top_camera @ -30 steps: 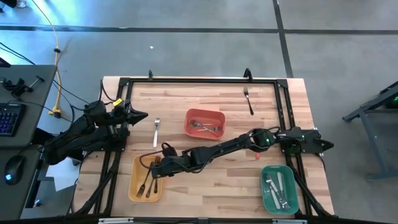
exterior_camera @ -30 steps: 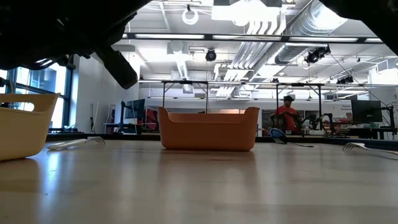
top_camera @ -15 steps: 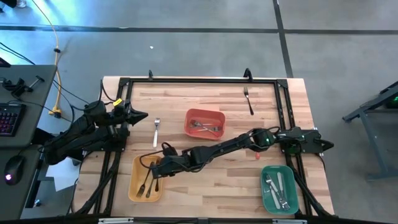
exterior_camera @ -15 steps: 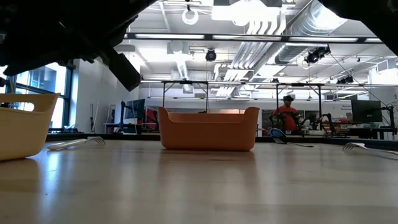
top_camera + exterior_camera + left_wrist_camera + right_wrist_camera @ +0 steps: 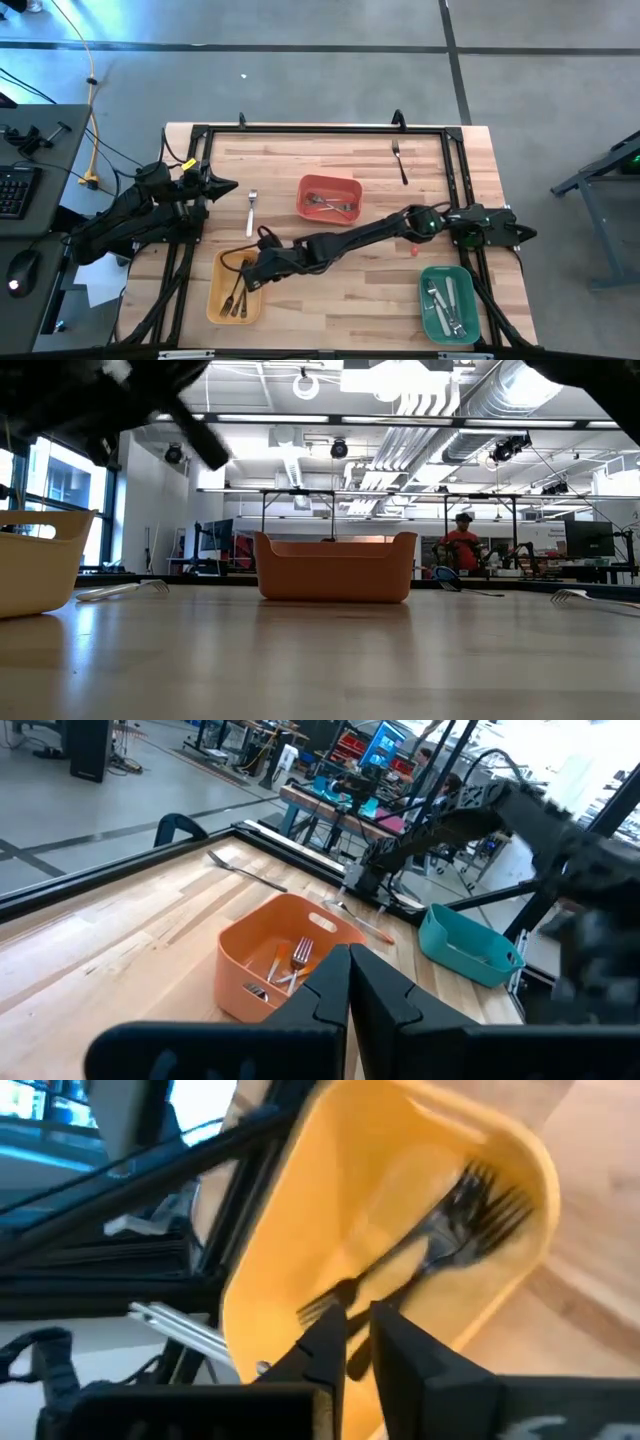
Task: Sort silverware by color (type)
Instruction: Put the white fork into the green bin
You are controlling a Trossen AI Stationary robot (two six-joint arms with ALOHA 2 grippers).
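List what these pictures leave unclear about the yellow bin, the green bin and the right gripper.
- Yellow bin: the high view's fork count is uncertain; the right gripper covers its upper part.
- Right gripper: the right wrist view shows a narrow gap between the fingers; whether anything is held is unclear.
- Green bin: the silverware inside is too small to type in the high view.
- Low view: the yellow bin's wall hides its contents.
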